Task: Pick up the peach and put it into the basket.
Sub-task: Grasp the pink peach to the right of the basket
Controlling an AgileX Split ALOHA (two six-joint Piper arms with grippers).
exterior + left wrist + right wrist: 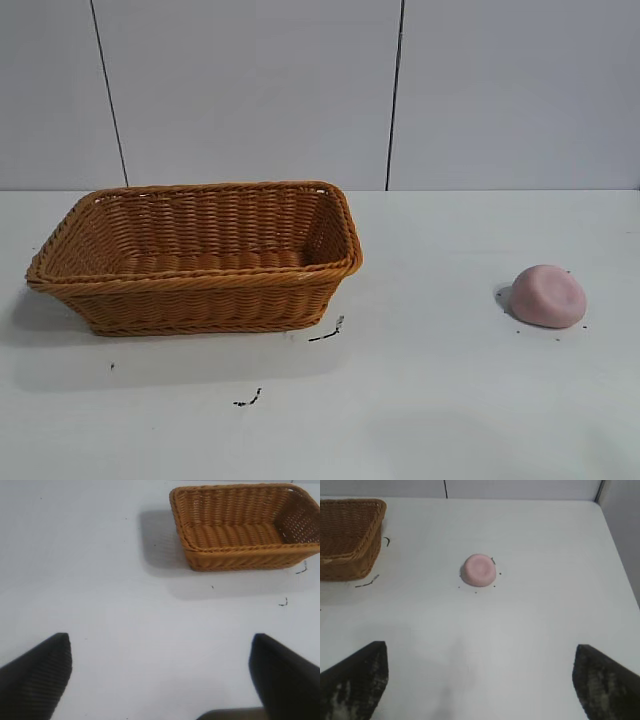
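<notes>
Two task items are seen on the white table: the peach is set well to the right of the basket, apart from it. The left gripper is held over bare table short of the basket, fingers spread wide and empty. The right gripper is likewise spread wide, short of the peach and not touching it.

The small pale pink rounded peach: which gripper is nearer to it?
Right. The right gripper is open above the table with the small pale pink rounded peach ahead of it; the left gripper faces the orange-brown wicker basket instead.
</notes>
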